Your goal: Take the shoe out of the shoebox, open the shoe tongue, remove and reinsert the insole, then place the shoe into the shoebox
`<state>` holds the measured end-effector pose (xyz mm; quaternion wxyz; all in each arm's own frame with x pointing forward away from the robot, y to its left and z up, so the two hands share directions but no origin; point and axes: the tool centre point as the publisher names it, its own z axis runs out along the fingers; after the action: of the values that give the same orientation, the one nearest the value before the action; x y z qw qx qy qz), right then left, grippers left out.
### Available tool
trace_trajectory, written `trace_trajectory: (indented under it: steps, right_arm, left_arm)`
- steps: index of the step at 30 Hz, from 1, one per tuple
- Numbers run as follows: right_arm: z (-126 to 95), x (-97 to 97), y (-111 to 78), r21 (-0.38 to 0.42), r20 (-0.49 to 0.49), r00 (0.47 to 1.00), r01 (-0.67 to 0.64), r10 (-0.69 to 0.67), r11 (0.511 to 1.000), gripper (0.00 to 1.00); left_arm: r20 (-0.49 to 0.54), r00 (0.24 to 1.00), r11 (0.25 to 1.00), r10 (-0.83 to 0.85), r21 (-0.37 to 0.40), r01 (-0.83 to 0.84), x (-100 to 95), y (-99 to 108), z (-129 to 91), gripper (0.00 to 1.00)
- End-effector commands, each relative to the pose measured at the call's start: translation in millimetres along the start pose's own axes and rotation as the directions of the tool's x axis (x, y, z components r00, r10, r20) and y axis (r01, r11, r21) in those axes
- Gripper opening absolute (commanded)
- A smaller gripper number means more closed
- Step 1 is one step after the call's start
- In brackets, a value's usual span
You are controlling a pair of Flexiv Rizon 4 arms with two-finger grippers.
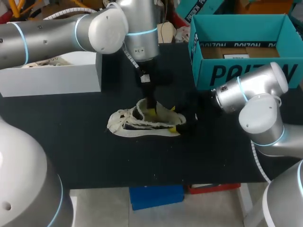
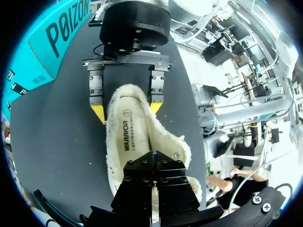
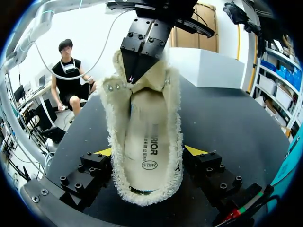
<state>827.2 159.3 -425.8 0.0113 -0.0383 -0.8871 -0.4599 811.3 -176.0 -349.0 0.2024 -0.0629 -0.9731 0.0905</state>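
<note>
The shoe [image 1: 142, 126] lies on the black bench [image 1: 71, 146], out of the shoebox [image 1: 246, 71], which stands open toward 10 o'clock from it. In the head view its long axis runs from 9 to 3 o'clock, with the toe at 9 and the heel at 3.

The right arm [image 1: 246, 90] comes in at the heel end. Its jaws stand wide apart with the heel between them. In both wrist views each yellow tip lies against the frayed edge of the shoe, so I judge they are holding the heel from two sides.

The left arm [image 1: 137, 33] comes down from 12 o'clock into the mouth of the shoe, near the middle of its length. Its jaws look closed together, at the raised flap near the eyelets, which I take for the tongue [image 3: 142, 97].

The insole [image 3: 147, 142] is flat inside the shoe and shows from the heel to about the middle. For the coming move, in my judgement, the left jaws are the nearer ones to the tongue and the insole, and the pull must go up and toward the toe, while the right jaws keep the heel down.

It is hidden whether cloth is pinched between the left jaws. Their yellow tips do not show in the wrist views, and the front part of the insole is covered.
</note>
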Motion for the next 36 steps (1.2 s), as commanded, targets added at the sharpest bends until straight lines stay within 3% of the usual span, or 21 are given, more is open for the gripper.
trace_trajectory:
  steps: [1,36]
  right_arm:
    - [1.8,-0.4,-0.6,0.003,0.001,1.000,-0.001,0.001,1.000,0.00]
    - [1.8,-0.4,-0.6,0.003,0.001,1.000,-0.001,0.001,1.000,0.00]
  left_arm:
    - [0.007,1.000,1.000,-0.003,0.017,0.003,-3.5,5.5,4.7,0.00]
    - [0.006,0.997,0.996,-0.081,-0.026,0.081,-7.7,4.1,63.4,0.00]
